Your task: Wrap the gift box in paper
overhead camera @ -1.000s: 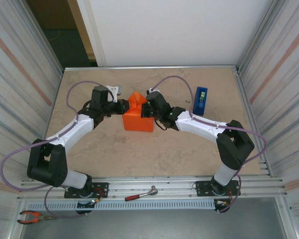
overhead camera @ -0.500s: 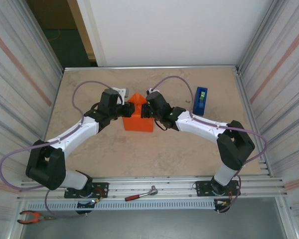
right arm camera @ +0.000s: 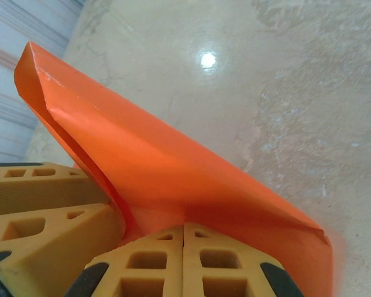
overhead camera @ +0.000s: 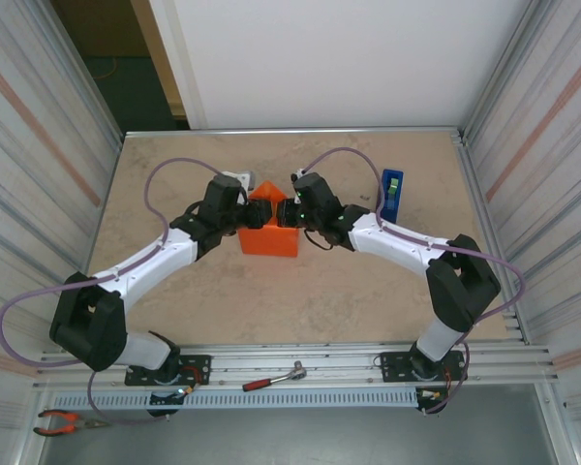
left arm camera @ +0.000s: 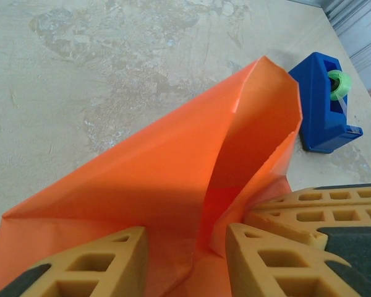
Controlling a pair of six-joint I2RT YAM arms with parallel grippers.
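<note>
At the bottom of the left wrist view the left gripper stands partly open. Its two yellow fingers are apart, and a raised fold of the paper stands in the gap, close to the right-hand finger but not clamped. Bottom centre of the right wrist view, the right gripper is closed, its fingers pressed flat together with their tips against the base of the orange flap. Whether a thin edge is nipped between them I cannot tell. Seen from above, both grippers meet at the upper edge of the orange parcel, which sits at the middle of the bench, and a pointed flap stands up between them. The gift box is hidden under the paper. Toward the upper right of the bench stands a blue tape dispenser, apart from the paper. Along the rail at the bottom of the frame lie a ratchet wrench and red-handled pliers
</note>
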